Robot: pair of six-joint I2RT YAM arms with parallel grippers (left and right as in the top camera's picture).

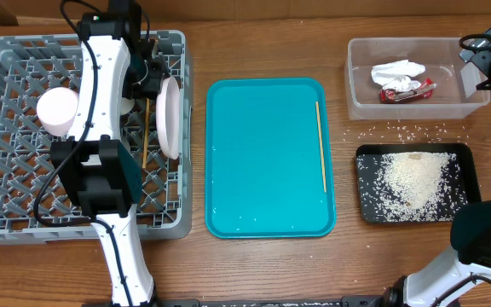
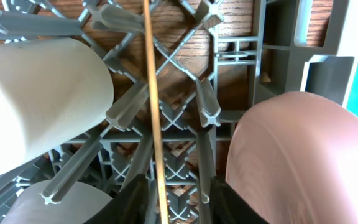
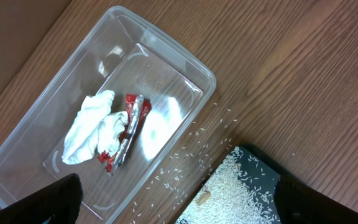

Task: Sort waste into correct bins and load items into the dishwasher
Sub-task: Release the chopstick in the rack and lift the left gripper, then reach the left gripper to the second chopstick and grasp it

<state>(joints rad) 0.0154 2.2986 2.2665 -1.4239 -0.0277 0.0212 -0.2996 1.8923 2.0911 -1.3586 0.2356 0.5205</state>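
Observation:
In the grey dishwasher rack point(image 1: 7, 170) stand a pink bowl point(image 1: 58, 111) and an upright pale pink plate point(image 1: 170, 115) point(image 2: 291, 162). My left gripper point(image 1: 143, 72) point(image 2: 179, 210) is low in the rack and open, its fingers apart on either side of a wooden chopstick point(image 2: 154, 112) point(image 1: 146, 136) that lies on the pegs. A white rounded dish point(image 2: 36, 106) sits beside it. The other chopstick point(image 1: 321, 145) lies on the teal tray. The napkin point(image 3: 92, 127) and red wrapper point(image 3: 126, 130) lie in the clear tub point(image 1: 361, 107). My right gripper point(image 1: 482, 64) point(image 3: 185, 213) hangs open above it, empty.
The teal tray point(image 1: 262, 162) fills the middle of the table. The black tray point(image 1: 366, 209) point(image 3: 257, 163) at front right holds a heap of rice point(image 1: 412, 179). Loose grains point(image 1: 399, 130) point(image 3: 185, 165) are scattered on the wood between the tub and the black tray.

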